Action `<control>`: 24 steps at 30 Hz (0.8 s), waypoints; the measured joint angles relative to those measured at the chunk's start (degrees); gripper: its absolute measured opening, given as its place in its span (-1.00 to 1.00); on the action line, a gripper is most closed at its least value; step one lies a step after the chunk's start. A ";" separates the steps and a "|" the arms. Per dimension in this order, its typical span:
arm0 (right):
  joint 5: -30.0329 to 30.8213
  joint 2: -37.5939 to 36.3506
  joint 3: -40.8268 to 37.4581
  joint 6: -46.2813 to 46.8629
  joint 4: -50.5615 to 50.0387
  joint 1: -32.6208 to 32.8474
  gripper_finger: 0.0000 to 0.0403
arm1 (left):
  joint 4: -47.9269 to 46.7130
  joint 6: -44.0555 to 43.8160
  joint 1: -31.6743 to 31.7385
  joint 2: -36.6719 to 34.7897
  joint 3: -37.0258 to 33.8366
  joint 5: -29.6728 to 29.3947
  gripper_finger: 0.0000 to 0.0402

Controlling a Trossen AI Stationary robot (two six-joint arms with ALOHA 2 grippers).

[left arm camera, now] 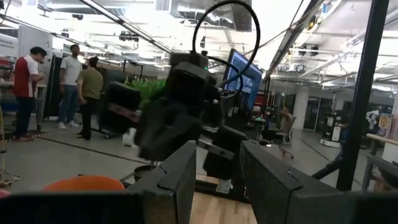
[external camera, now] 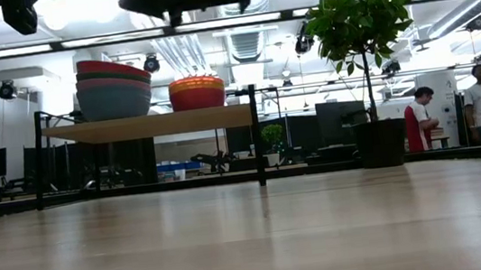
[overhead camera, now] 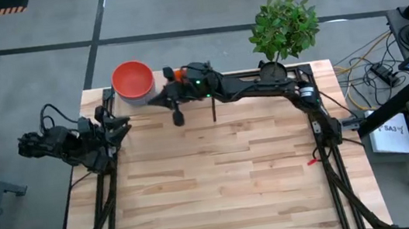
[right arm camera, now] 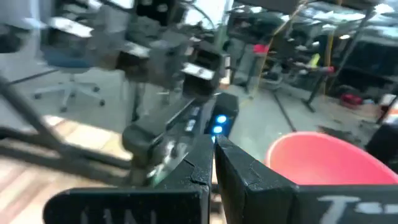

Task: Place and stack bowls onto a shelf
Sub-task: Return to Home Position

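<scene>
Closest to the lens, the right gripper (right arm camera: 214, 163) shows its two dark fingers pressed together with nothing between them, which we judge fits an arm with no load left to carry. Near it sits the red bowl (right arm camera: 329, 158), top of the larger stack (external camera: 114, 90). From above, this arm reaches along the far edge of the table (overhead camera: 227, 174) and hovers over the shelf (external camera: 149, 125), hiding most of the smaller stack (external camera: 197, 93). We see both stacks standing side by side on the shelf board, apart from each other: the larger bowls nested on the left, the smaller ones, orange-red where they show, nested beside them. Nesting by size lets two piles fit a board only two bowls wide. Our left gripper (left arm camera: 219, 168), fingers parted and empty, waits folded at the table's left edge, near the shelf's end. Right of the shelf stands the potted plant (external camera: 363, 57); people (external camera: 420, 119) stand in the room beyond. We judge the stacking done, only the right arm's retreat to come.
</scene>
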 joint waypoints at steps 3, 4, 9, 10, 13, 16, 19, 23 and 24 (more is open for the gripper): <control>-0.87 -5.57 -9.01 0.38 2.13 0.38 -0.96 | -0.16 -0.24 -0.02 -0.04 -0.44 -0.02 -0.46; -0.83 -7.83 -13.06 0.10 3.45 0.75 -0.96 | -0.34 -0.33 -0.02 -0.04 -0.68 -0.02 -0.46; -1.10 -20.03 -31.39 -1.84 8.47 3.73 -0.96 | -4.98 -0.22 0.00 -0.21 -1.08 -0.08 -0.46; -0.90 -22.38 -34.64 -1.88 8.90 4.29 -0.96 | -6.62 -0.24 0.00 -0.23 -1.14 -0.08 -0.46; 1.14 -28.56 -43.66 -1.44 10.64 5.66 -0.96 | -10.58 -0.50 -0.01 -0.29 -1.33 0.05 -0.46; 1.53 -34.95 -51.11 -0.68 11.45 6.87 -0.96 | -12.75 -1.41 0.00 -0.28 -2.45 0.53 -0.46; 2.02 -41.88 -58.04 0.83 12.39 7.61 -0.96 | -14.19 -4.09 -0.01 -0.31 -2.81 0.59 -0.46; 2.59 -50.28 -67.19 3.28 14.13 8.27 -0.96 | -16.54 -8.70 -0.02 -0.48 -3.72 2.59 -0.47; 2.51 -52.46 -69.19 3.98 14.41 8.35 -0.96 | -16.30 -9.58 -0.02 -0.50 -4.34 3.49 -0.47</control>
